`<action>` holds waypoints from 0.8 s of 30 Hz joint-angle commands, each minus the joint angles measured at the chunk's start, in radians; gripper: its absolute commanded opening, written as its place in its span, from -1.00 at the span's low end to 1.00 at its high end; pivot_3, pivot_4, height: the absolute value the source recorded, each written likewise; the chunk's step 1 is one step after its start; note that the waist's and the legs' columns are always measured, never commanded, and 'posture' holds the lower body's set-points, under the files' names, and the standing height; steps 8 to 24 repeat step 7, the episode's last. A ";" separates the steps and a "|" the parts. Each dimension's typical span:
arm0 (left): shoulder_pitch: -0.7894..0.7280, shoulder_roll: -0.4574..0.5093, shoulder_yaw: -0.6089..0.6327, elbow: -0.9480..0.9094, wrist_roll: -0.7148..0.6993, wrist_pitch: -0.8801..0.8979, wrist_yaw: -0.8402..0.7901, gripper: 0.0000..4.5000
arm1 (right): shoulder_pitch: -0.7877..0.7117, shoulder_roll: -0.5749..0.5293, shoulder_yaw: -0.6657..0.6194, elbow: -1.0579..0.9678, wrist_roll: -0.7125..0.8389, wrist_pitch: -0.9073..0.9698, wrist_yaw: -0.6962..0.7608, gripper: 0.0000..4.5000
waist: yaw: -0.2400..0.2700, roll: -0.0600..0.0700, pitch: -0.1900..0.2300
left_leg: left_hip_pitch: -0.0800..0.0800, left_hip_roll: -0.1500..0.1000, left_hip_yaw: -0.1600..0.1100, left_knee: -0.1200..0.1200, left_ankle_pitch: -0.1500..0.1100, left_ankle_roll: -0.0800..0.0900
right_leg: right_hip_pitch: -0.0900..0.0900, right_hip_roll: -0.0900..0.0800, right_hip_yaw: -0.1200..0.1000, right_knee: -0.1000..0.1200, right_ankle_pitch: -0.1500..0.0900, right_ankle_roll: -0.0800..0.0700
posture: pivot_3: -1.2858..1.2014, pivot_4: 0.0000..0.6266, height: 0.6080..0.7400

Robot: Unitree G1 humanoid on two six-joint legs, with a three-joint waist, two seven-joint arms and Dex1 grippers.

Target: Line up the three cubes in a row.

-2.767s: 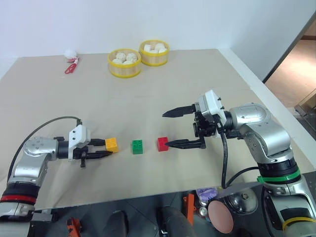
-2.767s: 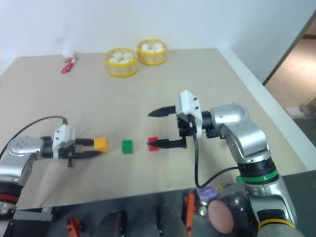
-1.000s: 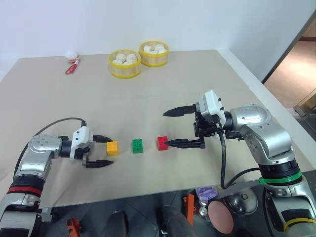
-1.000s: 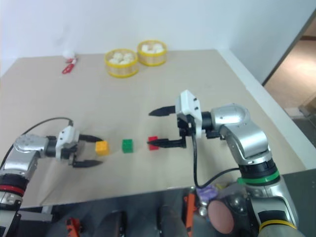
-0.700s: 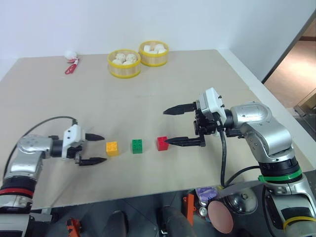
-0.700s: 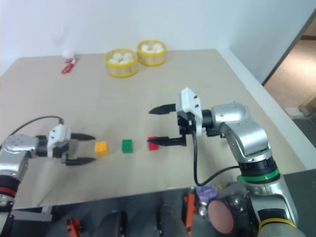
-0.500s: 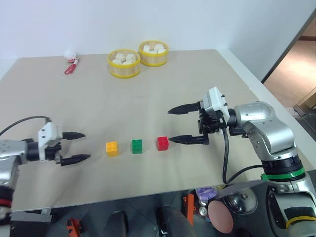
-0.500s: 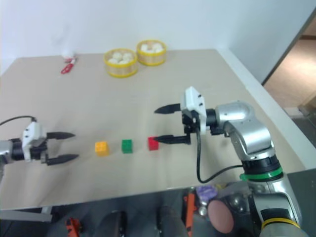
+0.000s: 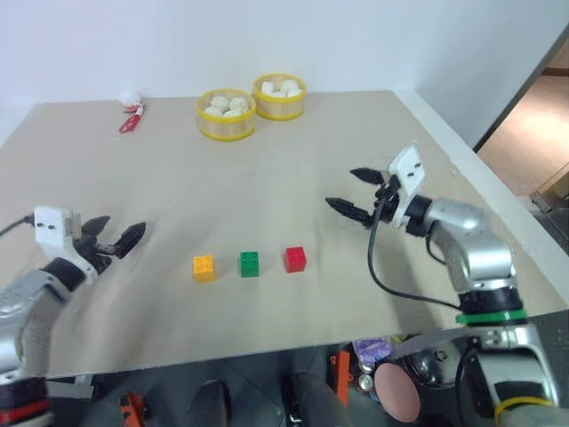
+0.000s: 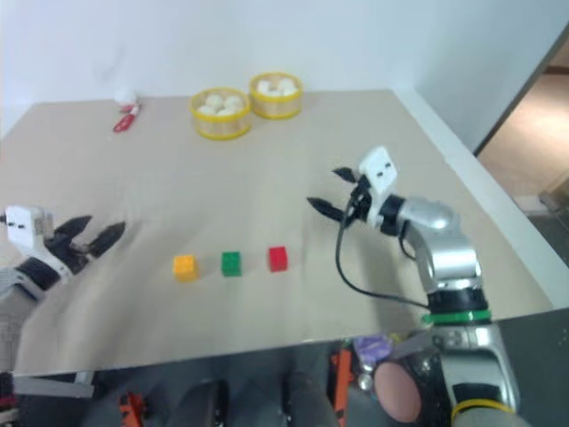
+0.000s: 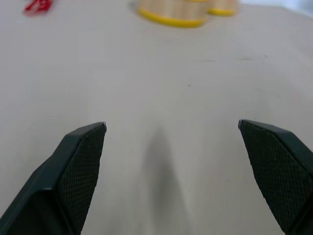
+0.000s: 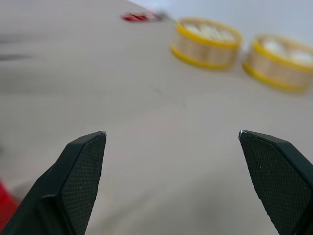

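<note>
Three small studded cubes lie in a row on the tan table, evenly spaced: orange-yellow (image 9: 204, 268), green (image 9: 250, 263) and red (image 9: 295, 259). My left gripper (image 9: 118, 227) is open and empty, well to the left of the orange-yellow cube and near the table's left side. My right gripper (image 9: 344, 188) is open and empty too, up and to the right of the red cube, clear of it. Bare table lies between the spread fingers in the left wrist view (image 11: 78, 161) and in the right wrist view (image 12: 78, 171).
Two yellow-rimmed steamer baskets (image 9: 225, 113) (image 9: 279, 95) with white buns stand at the back of the table. A white toy with a red part (image 9: 131, 107) lies at the back left. The table's right edge (image 9: 462, 169) runs close behind my right arm.
Both grippers have drawn away from the cubes: the left one swung out to the left, the right one moved back and to the right. The green and red cubes have stayed put; the orange-yellow one has shifted slightly.
</note>
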 commanded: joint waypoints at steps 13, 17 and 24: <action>0.047 -0.197 -0.008 -0.199 0.024 -0.065 0.240 0.99 | 0.070 0.127 -0.183 -0.036 -0.025 0.010 -0.392 1.00 | 0.000 0.000 0.000 | 0.002 -0.002 0.000 0.002 0.001 0.001 | 0.003 0.000 0.002 0.000 0.002 0.001 | 0.03 -0.52 1.00; 0.047 -0.197 -0.008 -0.199 0.024 -0.065 0.240 0.99 | 0.070 0.127 -0.183 -0.036 -0.025 0.010 -0.392 1.00 | 0.000 0.000 0.000 | 0.002 -0.002 0.000 0.002 0.001 0.001 | 0.003 0.000 0.002 0.000 0.002 0.001 | 0.03 -0.52 1.00; 0.047 -0.197 -0.008 -0.199 0.024 -0.065 0.240 0.99 | 0.070 0.127 -0.183 -0.036 -0.025 0.010 -0.392 1.00 | 0.000 0.000 0.000 | 0.002 -0.002 0.000 0.002 0.001 0.001 | 0.003 0.000 0.002 0.000 0.002 0.001 | 0.03 -0.52 1.00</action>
